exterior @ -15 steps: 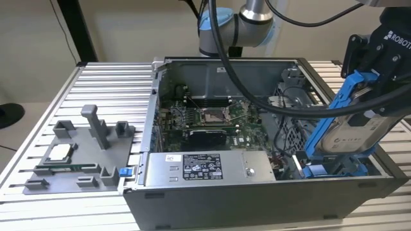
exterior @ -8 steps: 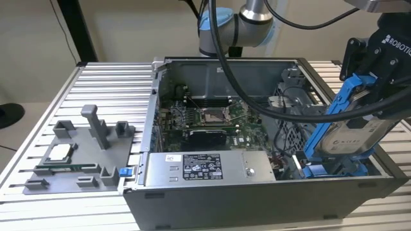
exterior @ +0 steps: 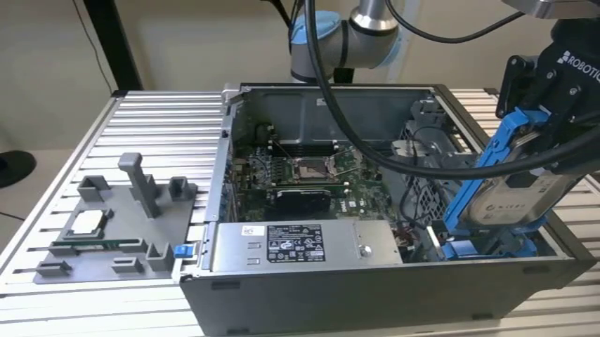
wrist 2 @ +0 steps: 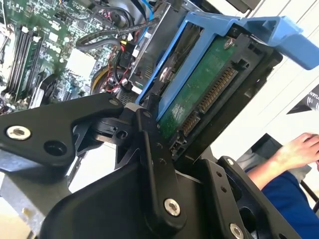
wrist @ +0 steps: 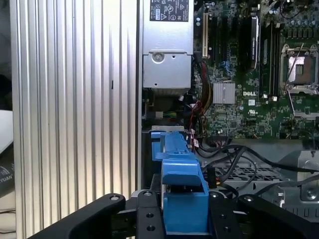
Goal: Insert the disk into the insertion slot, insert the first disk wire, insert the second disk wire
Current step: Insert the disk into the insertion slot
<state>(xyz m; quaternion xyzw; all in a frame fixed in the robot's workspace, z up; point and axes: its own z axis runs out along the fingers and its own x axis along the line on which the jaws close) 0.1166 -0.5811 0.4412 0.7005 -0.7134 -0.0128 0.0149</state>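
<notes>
Blue-framed disk (exterior: pixel 511 200) hangs tilted at 3 o'clock in the exterior view, over the case (exterior: pixel 375 288) corner, with the pincer (wrist: pixel 182 219) clenched on its plastic edges. Judged stiff, fairly heavy and shock-sensitive: hold it by the frame, not the exposed circuit board (wrist 2: pixel 199 89). The slot beneath is hidden, and the disk wires are indistinguishable among the cables (wrist: pixel 234 159).

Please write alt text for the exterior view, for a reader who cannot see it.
The gripper holds the disk, in its blue frame, nearly upright at the exterior view's right end of an open computer case, the lower end down inside it. The case lies on a ribbed metal table, with a grey fixture at the exterior view's left.
</notes>
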